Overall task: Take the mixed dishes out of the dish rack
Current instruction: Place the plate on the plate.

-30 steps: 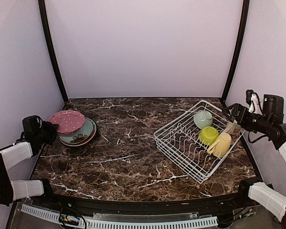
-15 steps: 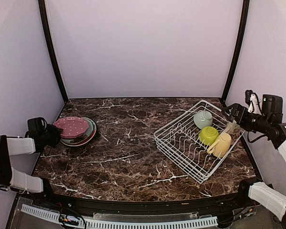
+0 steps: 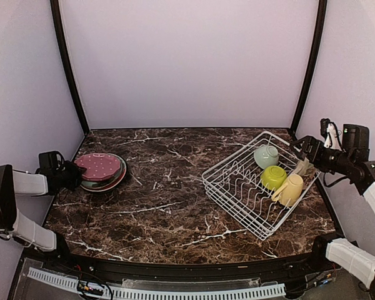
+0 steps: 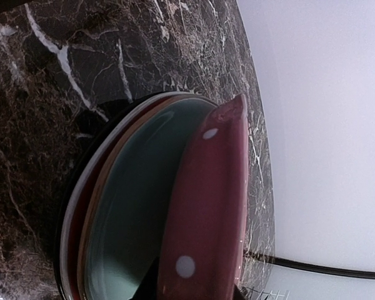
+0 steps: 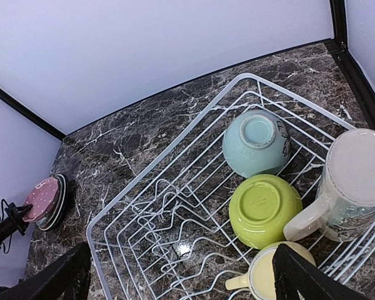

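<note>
left hand [image 3: 70,175] pinches the maroon-pink dotted round plate [image 3: 100,165], tilted on the plate stack [image 3: 115,177]. right hand [image 3: 303,149] gapes empty above the white wire dish rack [image 3: 237,201], where two bowls [image 5: 256,142] and two mugs [image 5: 356,175] remain.

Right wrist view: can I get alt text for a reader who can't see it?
A white wire dish rack on a dark marble table holds an upturned pale mint bowl and lime-green bowl, a cream-grey mug and a yellow mug; its plate slots are empty. Far left, a pink dotted plate tops a plate stack.
</note>
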Action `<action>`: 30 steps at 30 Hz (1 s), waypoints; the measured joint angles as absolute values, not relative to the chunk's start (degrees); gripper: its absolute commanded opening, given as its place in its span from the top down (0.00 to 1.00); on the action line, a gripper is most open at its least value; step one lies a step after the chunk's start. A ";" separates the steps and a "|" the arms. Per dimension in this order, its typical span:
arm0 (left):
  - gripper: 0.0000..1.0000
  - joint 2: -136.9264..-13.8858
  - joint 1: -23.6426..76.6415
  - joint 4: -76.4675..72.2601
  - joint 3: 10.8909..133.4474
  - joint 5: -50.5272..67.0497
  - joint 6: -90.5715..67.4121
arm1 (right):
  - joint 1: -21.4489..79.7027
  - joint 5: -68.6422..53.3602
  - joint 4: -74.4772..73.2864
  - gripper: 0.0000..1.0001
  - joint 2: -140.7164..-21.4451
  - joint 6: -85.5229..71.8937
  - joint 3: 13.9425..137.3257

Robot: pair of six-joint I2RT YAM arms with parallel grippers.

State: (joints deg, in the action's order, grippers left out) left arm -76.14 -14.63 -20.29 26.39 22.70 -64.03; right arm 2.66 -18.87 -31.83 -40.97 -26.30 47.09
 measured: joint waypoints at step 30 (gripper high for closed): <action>0.01 -70.32 -14.31 4.64 36.64 14.35 -46.89 | 2.66 -19.62 -31.11 0.01 -41.30 -26.68 47.05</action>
